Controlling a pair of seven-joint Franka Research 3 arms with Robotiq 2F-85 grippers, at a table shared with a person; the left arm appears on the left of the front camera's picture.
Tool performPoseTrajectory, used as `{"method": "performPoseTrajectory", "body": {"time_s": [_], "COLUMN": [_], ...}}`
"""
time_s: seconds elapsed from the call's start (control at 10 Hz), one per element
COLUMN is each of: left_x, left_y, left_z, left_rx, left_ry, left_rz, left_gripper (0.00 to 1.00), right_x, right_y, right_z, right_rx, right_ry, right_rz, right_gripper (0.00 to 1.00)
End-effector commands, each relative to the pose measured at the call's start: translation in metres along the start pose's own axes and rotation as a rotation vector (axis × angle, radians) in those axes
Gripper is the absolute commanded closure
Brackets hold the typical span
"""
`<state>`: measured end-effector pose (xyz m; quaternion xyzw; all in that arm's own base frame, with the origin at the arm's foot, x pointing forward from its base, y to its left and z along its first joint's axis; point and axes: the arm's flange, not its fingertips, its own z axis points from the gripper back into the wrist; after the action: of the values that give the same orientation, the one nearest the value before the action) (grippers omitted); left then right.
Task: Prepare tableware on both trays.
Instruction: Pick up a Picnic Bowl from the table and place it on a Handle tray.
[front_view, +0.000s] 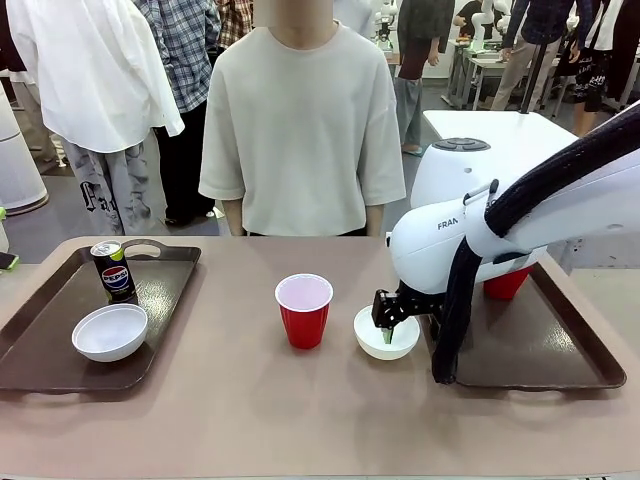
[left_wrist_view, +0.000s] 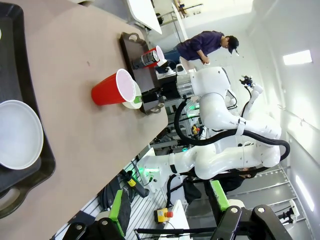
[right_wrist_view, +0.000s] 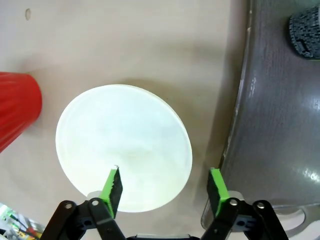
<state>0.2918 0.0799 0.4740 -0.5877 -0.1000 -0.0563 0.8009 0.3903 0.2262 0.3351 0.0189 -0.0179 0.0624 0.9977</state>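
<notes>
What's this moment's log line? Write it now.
right gripper: open, astride rim of white bowl beside right tray | left gripper: open, empty

Left tray (front_view: 40, 345) holds upright can (front_view: 113, 270) and white bowl (front_view: 110, 332); red cup (front_view: 303, 312) and second bowl (front_view: 400, 349) stand mid-bench; another cup (front_view: 508, 285) seemingly on right tray (front_view: 545, 352).

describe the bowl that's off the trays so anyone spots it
Find the brown tray on the robot's right. Between its inner edge and the red cup, on bare table, sits a shallow white bowl. Unlike the other bowl, it is on no tray, under the right gripper.
</notes>
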Motion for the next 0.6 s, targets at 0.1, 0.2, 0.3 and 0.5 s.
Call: {"method": "performPoseTrajectory", "body": {"time_s": [0.1, 0.2, 0.3, 0.5], "left_x": [0.002, 0.002, 0.002, 0.002], "left_y": [0.0, 0.0, 0.0, 0.0], "left_z": [0.001, 0.001, 0.001, 0.001], "left_rx": [-0.021, -0.021, -0.021, -0.021], "left_ry": [-0.012, -0.012, -0.012, -0.012], "left_rz": [-0.023, -0.023, -0.023, -0.023], "left_gripper": [0.17, 0.17, 0.17, 0.17], "right_x": [0.003, 0.002, 0.003, 0.001], "right_y": [0.005, 0.006, 0.005, 0.0], "right_z": [0.001, 0.003, 0.002, 0.009], "right_rx": [-0.005, -0.005, -0.008, -0.011], "right_ry": [-0.028, -0.033, -0.036, -0.055], "right_rz": [0.0, -0.003, -0.009, -0.026], "right_gripper": [0.25, 0.58, 0.44, 0.64]}}
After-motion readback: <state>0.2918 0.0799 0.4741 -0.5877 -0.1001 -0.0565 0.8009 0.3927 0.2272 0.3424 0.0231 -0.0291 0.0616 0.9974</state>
